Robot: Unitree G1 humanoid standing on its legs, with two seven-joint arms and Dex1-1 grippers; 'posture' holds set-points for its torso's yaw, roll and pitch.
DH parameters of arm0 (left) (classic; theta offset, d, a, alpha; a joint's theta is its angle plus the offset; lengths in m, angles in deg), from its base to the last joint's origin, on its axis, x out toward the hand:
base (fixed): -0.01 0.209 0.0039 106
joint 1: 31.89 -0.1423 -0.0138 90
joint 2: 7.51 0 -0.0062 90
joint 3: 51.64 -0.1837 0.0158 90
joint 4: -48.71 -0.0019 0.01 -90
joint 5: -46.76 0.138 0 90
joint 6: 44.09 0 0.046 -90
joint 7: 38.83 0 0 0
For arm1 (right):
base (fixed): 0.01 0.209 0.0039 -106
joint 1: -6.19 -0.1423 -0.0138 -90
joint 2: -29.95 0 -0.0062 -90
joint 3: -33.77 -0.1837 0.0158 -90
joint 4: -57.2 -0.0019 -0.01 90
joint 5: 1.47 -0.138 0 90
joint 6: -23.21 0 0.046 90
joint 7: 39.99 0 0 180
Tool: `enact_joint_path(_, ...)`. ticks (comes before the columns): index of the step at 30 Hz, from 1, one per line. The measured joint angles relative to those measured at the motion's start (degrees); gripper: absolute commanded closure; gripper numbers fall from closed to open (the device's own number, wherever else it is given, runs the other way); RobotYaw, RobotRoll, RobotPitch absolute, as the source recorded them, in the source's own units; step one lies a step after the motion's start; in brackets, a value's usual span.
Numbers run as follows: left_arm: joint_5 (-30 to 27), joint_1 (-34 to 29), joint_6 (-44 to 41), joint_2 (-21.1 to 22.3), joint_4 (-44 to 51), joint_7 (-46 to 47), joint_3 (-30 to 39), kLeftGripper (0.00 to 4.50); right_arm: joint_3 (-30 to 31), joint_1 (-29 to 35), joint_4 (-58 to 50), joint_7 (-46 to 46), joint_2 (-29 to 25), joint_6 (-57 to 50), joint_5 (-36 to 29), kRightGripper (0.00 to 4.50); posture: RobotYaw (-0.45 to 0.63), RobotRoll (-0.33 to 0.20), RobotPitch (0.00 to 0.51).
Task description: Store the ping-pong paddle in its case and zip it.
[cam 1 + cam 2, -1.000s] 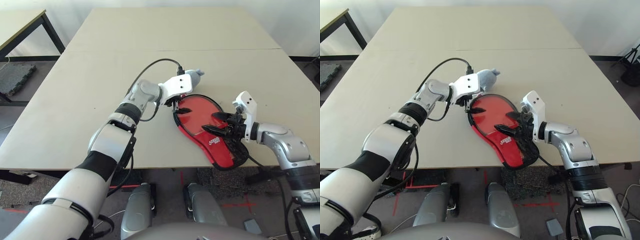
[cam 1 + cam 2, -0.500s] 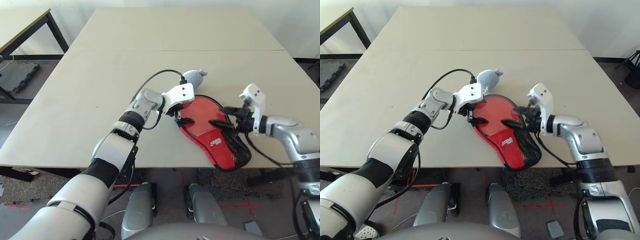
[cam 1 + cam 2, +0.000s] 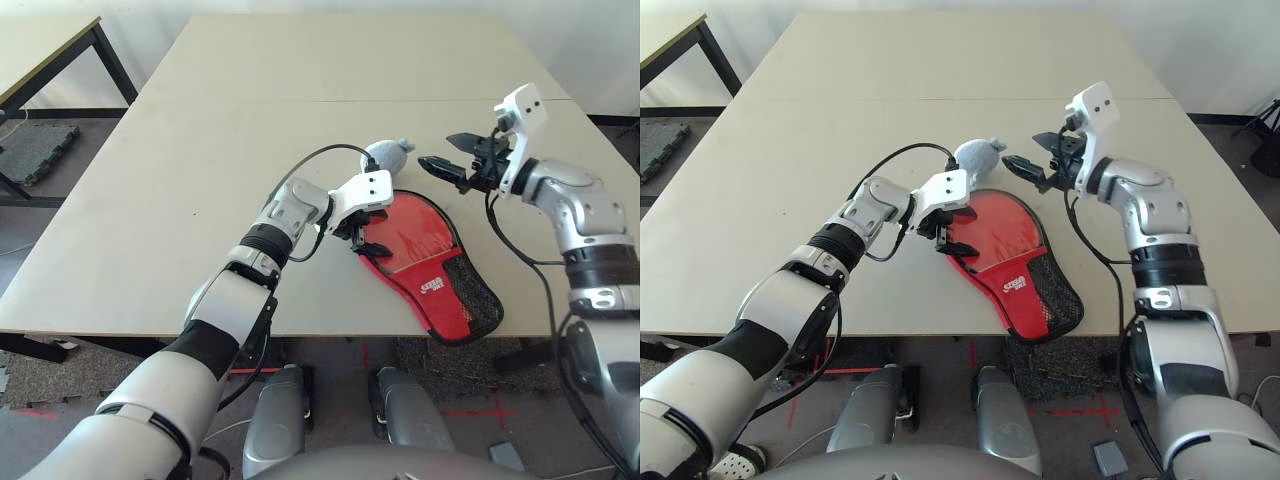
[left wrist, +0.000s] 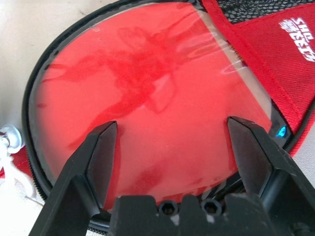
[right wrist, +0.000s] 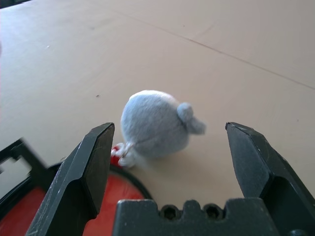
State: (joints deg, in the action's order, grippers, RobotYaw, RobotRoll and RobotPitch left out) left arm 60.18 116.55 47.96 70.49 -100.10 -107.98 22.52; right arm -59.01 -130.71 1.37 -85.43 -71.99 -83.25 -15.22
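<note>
Red case (image 3: 430, 270) lies centre-right, its handle end overhanging the table edge (image 3: 150, 325). Left gripper (image 3: 362, 232) spread at its rim; right gripper (image 3: 450, 155) spread above. The paddle's face (image 4: 147, 98) seems partly covered.

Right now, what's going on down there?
Both grippers open, left over case, right raised. Paddle inside, unzipped. Fluffy ball beside it.

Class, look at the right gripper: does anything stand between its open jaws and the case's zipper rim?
Nothing visible does. The right gripper hangs open above the table, facing the grey fluffy ball, which lies beside the case, at its rounded end, not over the rim.
</note>
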Motion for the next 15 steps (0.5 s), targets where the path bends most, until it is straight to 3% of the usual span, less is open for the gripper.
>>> enact_joint_path(15, -1.7, -5.1, -4.7, 0.6, 9.4, -2.4, -2.2, 0.03, 0.1, -9.2, 21.4, 3.0, 7.9, 12.5, 5.7, 0.0, 0.07, 0.0, 0.138)
